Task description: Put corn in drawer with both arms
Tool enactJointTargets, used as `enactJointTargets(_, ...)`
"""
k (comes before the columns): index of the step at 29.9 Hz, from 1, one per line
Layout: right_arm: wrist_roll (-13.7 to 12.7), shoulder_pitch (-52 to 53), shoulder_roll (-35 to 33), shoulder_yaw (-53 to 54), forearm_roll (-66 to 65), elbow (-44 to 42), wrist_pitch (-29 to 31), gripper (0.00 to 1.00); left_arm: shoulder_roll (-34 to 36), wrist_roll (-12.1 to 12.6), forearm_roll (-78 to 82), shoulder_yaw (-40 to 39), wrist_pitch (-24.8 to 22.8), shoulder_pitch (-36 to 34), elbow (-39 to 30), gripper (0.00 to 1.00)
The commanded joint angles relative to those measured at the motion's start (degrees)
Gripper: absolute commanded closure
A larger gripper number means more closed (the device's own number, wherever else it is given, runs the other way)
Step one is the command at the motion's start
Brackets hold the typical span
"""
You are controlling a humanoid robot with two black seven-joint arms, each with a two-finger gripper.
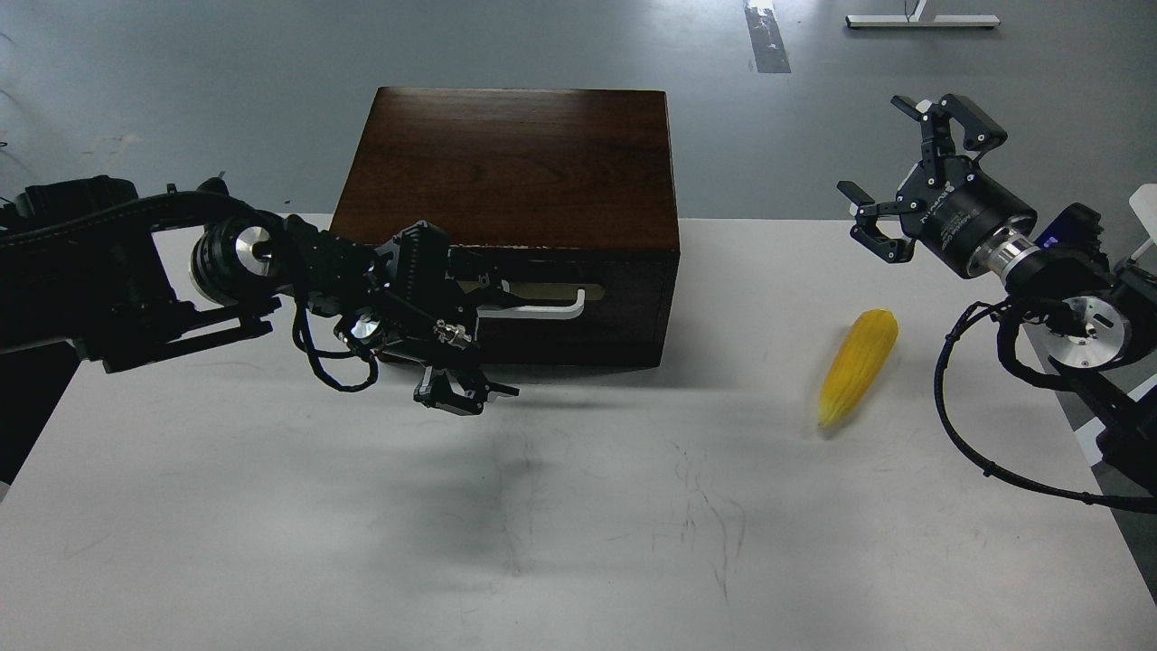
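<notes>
While the corn lies on the white table with its thick end away from us and its narrow tip toward us, we see it below and a little to the left of our right gripper, well apart from it and touched by nothing. Far to the left of that pincer stands the dark brown cabinet, and the corn rests near its right side without touching it. Its drawer is pushed in flush, so we cannot see any interior or contents. Our left gripper sits at the left part of the drawer front, where the white bar handle and the brass plate extend to its right. One finger reaches over the near end of the handle and another hangs lower, clear of the front, so its fingers stand apart; whether any pad actually presses the handle we cannot tell. Our left arm comes in level from the left edge, wrist bent toward the cabinet. Our right arm rises from the right edge, its pincer held above the table's far edge, fingers spread wide and holding nothing.
</notes>
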Motion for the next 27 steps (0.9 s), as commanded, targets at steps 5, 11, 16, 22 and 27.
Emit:
enactJointTargets(5,0.0,0.0,0.0,0.0,0.0,0.0,0.0,0.0,-0.1,0.0,0.0,0.5,0.0,-0.1,-0.3,0.02)
enactJointTargets(11,0.0,0.0,0.0,0.0,0.0,0.0,0.0,0.0,0.0,0.0,0.0,1.2,0.0,0.0,-0.4,0.02)
enactJointTargets(16,0.0,0.3,0.0,0.0,0.0,0.0,0.0,0.0,0.5,0.0,0.0,1.3,0.0,-0.1,-1.2,0.02)
enactJointTargets(22,0.0,0.3,0.0,-0.1,0.0,-0.1,0.0,0.0,0.9,0.0,0.0,1.3,0.0,-0.3,-1.5,0.02)
enactJointTargets(27,0.0,0.4,0.0,-0.1,0.0,-0.1,0.0,0.0,2.3,0.0,0.0,1.3,0.0,-0.3,-3.6,0.02)
